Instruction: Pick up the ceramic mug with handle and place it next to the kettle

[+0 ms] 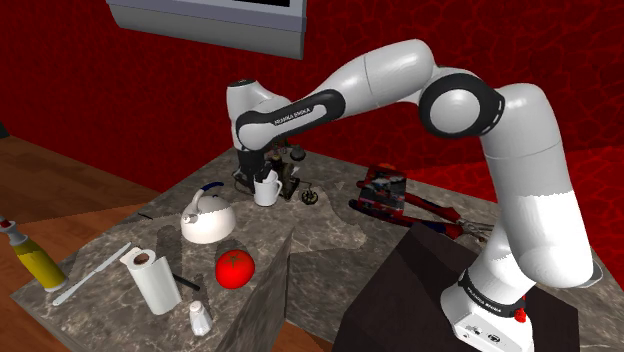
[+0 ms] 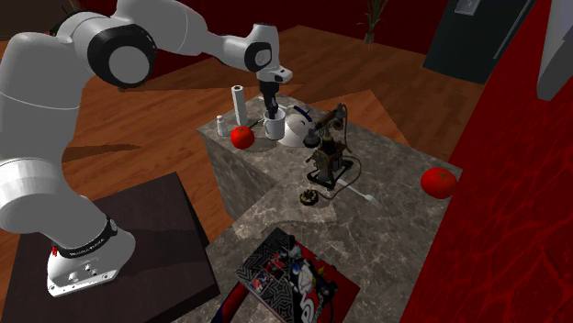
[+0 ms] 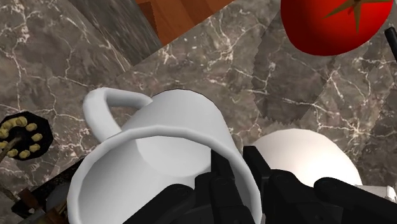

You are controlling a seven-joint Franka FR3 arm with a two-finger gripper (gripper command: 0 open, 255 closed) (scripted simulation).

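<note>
The white mug (image 1: 266, 189) with a handle is beside the white kettle (image 1: 208, 218) on the marble counter (image 1: 320, 240). My gripper (image 1: 262, 170) comes down onto it from above and is shut on its rim. In the wrist view one finger (image 3: 222, 181) is inside the mug (image 3: 159, 146) and the other finger sits outside the wall, with the handle on the far side from them. The kettle's white dome (image 3: 305, 156) lies just past the gripper (image 3: 240, 175). In the second exterior view the mug (image 2: 275, 127) touches or nearly touches the kettle (image 2: 296, 130). Whether the mug's base rests on the counter I cannot tell.
A red tomato (image 1: 234, 268), a paper towel roll (image 1: 152, 280), a small shaker (image 1: 200, 318) and a yellow bottle (image 1: 35, 258) stand near the counter's front. A dark machine (image 2: 329, 151) is behind the mug. A red box (image 1: 385, 190) and a second tomato (image 2: 439, 182) lie further off.
</note>
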